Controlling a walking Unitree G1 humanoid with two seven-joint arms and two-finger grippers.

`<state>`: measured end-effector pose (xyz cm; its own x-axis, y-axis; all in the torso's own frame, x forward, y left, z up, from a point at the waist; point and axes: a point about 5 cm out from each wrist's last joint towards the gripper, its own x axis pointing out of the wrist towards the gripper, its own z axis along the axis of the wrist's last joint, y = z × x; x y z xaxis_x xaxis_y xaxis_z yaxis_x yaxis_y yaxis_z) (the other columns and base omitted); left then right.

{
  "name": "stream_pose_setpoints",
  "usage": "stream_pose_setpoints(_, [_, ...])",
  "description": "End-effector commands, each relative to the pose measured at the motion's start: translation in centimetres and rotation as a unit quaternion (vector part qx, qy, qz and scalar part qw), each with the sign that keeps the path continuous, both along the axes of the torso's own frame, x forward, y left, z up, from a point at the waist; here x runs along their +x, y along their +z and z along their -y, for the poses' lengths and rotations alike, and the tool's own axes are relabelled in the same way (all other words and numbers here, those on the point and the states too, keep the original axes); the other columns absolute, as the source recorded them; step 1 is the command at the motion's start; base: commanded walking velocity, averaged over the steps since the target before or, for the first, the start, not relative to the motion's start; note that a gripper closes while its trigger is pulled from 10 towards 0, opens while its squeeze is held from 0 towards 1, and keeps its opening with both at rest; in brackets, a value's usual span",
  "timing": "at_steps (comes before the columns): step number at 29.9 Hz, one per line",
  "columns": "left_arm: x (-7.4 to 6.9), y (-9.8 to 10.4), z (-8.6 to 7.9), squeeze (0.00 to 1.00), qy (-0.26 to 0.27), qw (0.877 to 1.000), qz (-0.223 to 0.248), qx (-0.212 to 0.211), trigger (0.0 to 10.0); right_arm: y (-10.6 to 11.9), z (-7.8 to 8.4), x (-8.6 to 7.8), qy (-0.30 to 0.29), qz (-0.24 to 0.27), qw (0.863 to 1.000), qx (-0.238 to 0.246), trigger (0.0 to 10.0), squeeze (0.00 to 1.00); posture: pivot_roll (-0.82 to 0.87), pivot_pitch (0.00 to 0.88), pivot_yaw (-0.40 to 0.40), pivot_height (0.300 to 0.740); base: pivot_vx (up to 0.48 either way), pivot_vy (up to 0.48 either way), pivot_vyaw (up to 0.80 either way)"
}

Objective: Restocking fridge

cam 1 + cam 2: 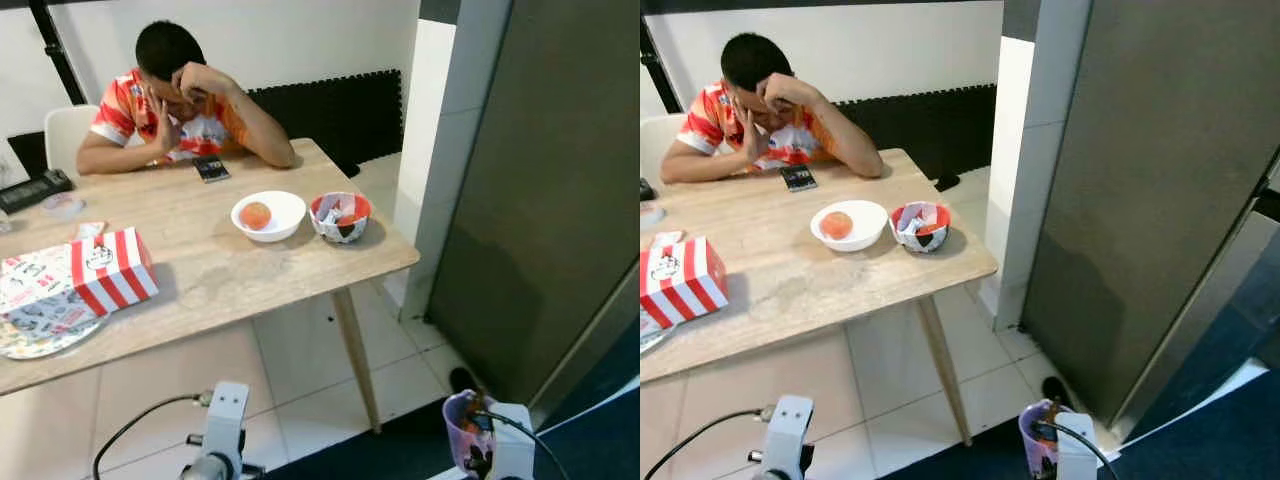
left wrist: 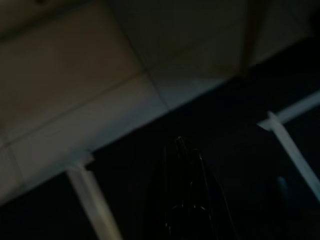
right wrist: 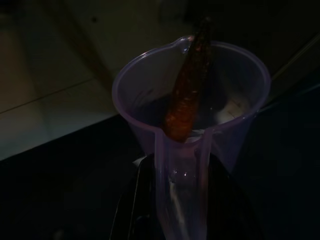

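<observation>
While the fridge door (image 1: pixel 1160 200) on the right of the frame is shut, the right gripper (image 3: pixel 182 200) holds a purple plastic jug (image 3: pixel 192 105) by its handle, low at the bottom right.
Jug is thin clear plastic: light, a bit flexible, probably slick, so the handle is the right grip point; squeezing the wall would deform it. A carrot (image 3: pixel 187 90) stands tilted inside, tip above the rim, loose, so keep the jug upright or it tips out. Left gripper (image 2: pixel 185 190) hangs idle over the dark floor; too dark, can't tell its fingers. Worktop (image 1: pixel 200 270) centre-left carries a white bowl (image 1: pixel 270 215) with an orange fruit, a patterned bowl (image 1: pixel 341 216), a striped box (image 1: pixel 110 268). A person (image 1: pixel 170 100) sits at the upper left.
</observation>
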<state>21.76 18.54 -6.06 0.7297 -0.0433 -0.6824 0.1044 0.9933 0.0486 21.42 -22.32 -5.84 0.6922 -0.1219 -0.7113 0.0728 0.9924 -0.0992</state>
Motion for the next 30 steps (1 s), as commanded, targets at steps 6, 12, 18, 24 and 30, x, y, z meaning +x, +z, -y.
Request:
stream_pose_setpoints(6, [-0.5, -0.3, 0.3, 0.00, 0.015, 1.000, -0.004, -0.013, 10.0, 0.6, -0.6, 1.3, 0.015, 0.012, 1.000, 0.007, 10.0, 0.00, 0.01, 0.000, -0.078, 0.740, 0.000, 0.000, 0.00])
stream_pose_setpoints(12, [0.2, 0.1, -0.4, 0.00, 0.022, 1.000, -0.001, -0.011, 10.0, 0.1, -1.5, 0.7, -0.005, 0.009, 1.000, 0.028, 10.0, 0.00, 0.00, 0.000, -0.039, 0.740, 0.000, 0.000, 0.00])
stream_pose_setpoints(18, [1.2, 0.7, -0.1, 0.00, 0.015, 1.000, 0.003, -0.022, 10.0, -0.8, -1.7, -0.8, -0.027, -0.002, 0.999, 0.040, 10.0, 0.00, -0.03, 0.000, 0.005, 0.740, 0.000, 0.000, 0.00])
stream_pose_setpoints(24, [1.4, 0.8, -0.2, 0.00, 0.015, 1.000, 0.010, -0.019, 10.0, -1.3, -1.4, -1.6, -0.037, -0.019, 0.998, 0.044, 10.0, 0.00, -0.04, 0.000, 0.013, 0.740, 0.000, 0.000, 0.00])
stream_pose_setpoints(30, [1.2, 0.6, -0.1, 0.00, 0.021, 0.999, 0.004, -0.024, 10.0, -1.3, -1.3, -1.8, -0.036, -0.022, 0.998, 0.047, 10.0, 0.00, -0.03, 0.000, 0.009, 0.740, 0.000, 0.000, 0.00])
